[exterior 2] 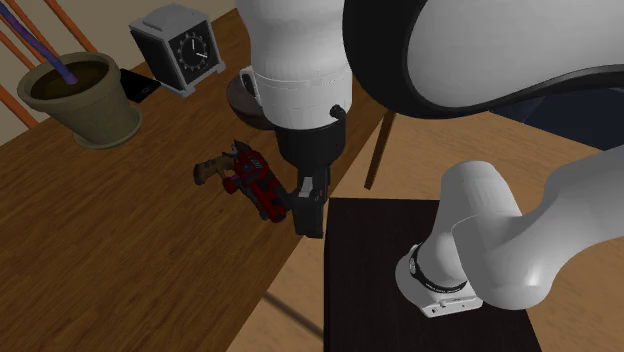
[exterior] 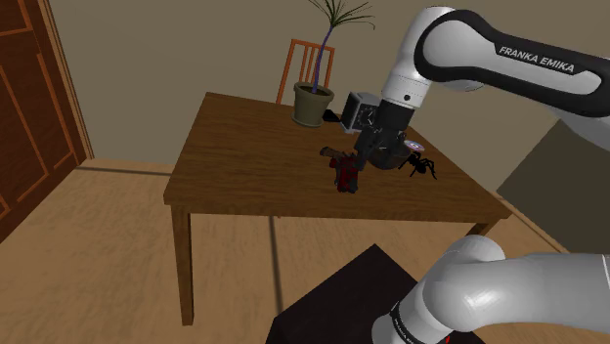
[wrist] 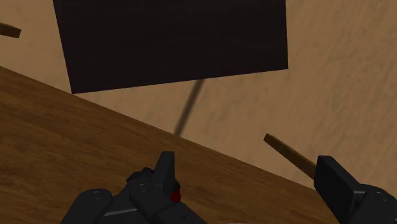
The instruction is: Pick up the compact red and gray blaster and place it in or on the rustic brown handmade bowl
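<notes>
Wrist view: black tool spread wide over brown wooden desk, beside compact red-gray blaster, likely lining up grasp.

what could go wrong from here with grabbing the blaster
1. The open gripper has only a sliver of red by one finger and nothing between them; closing now would likely miss or nudge the blaster.
2. The blaster lies near the table edge, so a push might tip it off.
3. The bowl sits close to the clock; the carry may bump it.
</notes>
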